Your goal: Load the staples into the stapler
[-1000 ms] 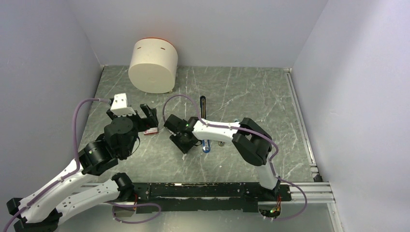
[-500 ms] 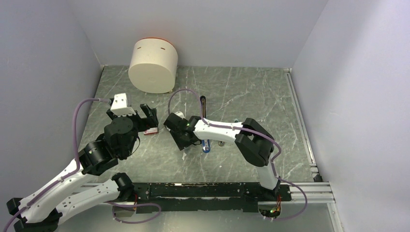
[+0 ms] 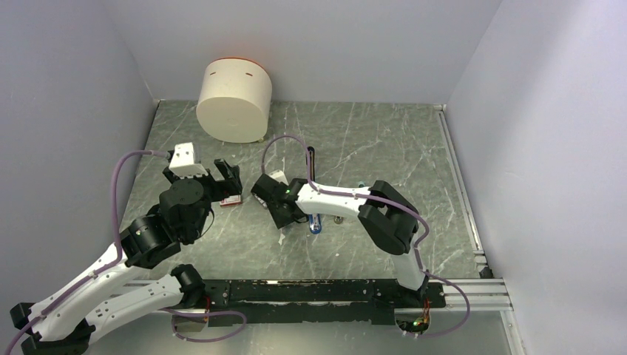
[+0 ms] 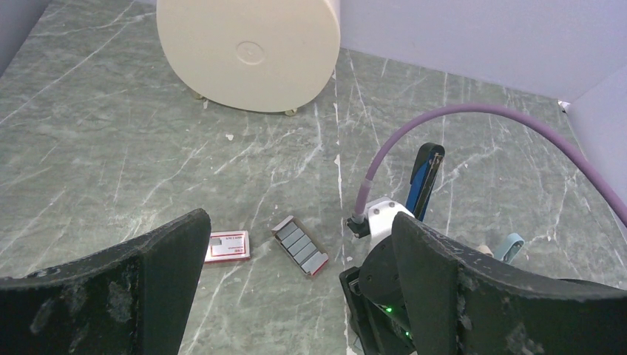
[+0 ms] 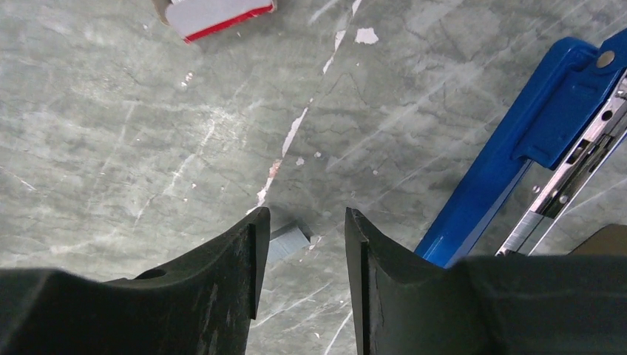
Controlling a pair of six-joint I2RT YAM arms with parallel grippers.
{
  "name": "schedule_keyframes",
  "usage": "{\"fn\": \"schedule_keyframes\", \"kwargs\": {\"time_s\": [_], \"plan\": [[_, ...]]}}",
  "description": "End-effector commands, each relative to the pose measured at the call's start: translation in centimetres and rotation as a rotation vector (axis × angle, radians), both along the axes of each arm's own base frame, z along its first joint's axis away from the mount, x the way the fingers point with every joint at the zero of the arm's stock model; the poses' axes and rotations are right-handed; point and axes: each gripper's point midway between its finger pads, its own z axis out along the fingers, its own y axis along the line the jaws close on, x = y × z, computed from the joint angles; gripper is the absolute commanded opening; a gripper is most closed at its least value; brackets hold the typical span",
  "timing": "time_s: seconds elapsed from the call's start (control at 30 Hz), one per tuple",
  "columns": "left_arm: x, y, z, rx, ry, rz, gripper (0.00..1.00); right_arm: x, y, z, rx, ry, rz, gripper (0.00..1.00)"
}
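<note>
Silvery-grey, light and likely crumbly, the staple block (image 5: 288, 242) lies on the worktop (image 5: 111, 148) beside the blue stapler (image 5: 510, 170), loose between the part-open jaws of the right claw (image 5: 303, 222), wanting a gentle sidewise pinch; the left claw (image 4: 299, 222) gapes empty.

Right claw (image 3: 283, 220) low beside stapler (image 3: 315, 224); left claw (image 3: 228, 180) near red staple box (image 3: 231, 199).

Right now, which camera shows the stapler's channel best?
Right wrist: the stapler sits close, open, silver channel exposed. Left wrist shows only one end beyond the right arm; top view hides most under that arm.
</note>
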Motion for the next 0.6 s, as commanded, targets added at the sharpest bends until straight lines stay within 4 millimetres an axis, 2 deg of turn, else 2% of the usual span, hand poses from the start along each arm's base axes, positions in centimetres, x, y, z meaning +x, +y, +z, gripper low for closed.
{"fn": "schedule_keyframes", "kwargs": {"time_s": [0.0,0.57], "plan": [[0.2,-0.2,0.7,-0.024,-0.015,-0.001,0.97,-0.4,-0.9,-0.8,-0.025,0.010,-0.025,0.46],[0.3,-0.5,0.5,-0.020,-0.010,-0.008,0.97,-3.2,-2.0,-1.5,-0.003,0.109,0.024,0.49]]}}
